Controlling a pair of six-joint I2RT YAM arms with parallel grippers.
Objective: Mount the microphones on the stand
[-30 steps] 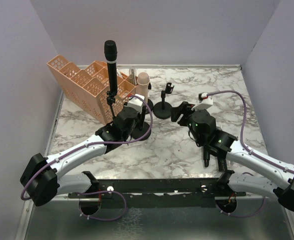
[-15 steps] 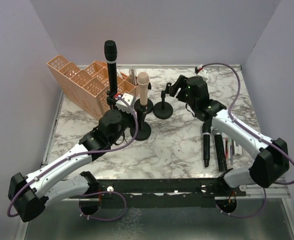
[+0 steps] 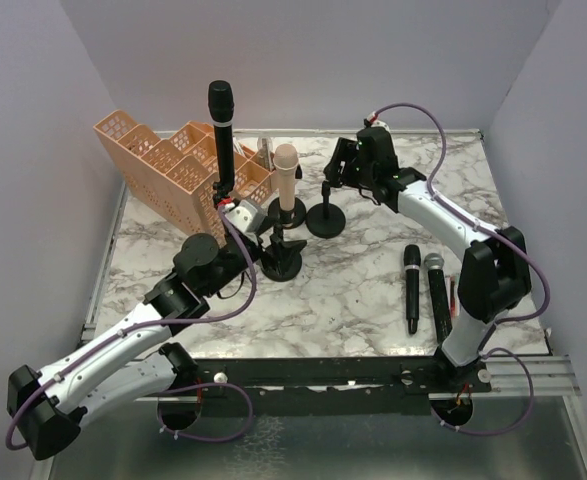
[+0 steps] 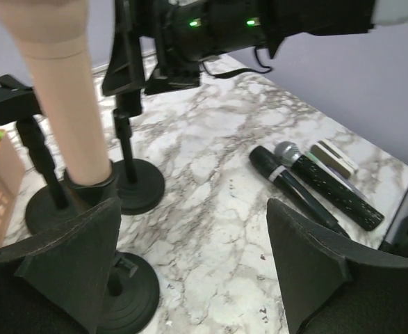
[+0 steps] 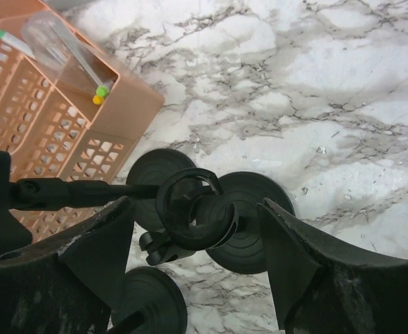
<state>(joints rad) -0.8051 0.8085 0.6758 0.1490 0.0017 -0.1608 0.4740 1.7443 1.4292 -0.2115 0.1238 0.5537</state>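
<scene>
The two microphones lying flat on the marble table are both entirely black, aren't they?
Neither is. The black microphone has a silver band below its head, and its neighbour, the silver-headed microphone, has a silver mesh head. The top external view shows it. Both do lie flat on the marble table.

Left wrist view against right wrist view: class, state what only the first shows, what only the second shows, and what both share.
Only the left wrist view: the pale pink microphone upright in its stand, a black microphone and a silver-headed microphone lying flat, the open left gripper. Only the right wrist view: the ring of the empty clip from above, the clear pen tube. Both: the open right gripper, orange basket, round stand bases, marble tabletop.
</scene>
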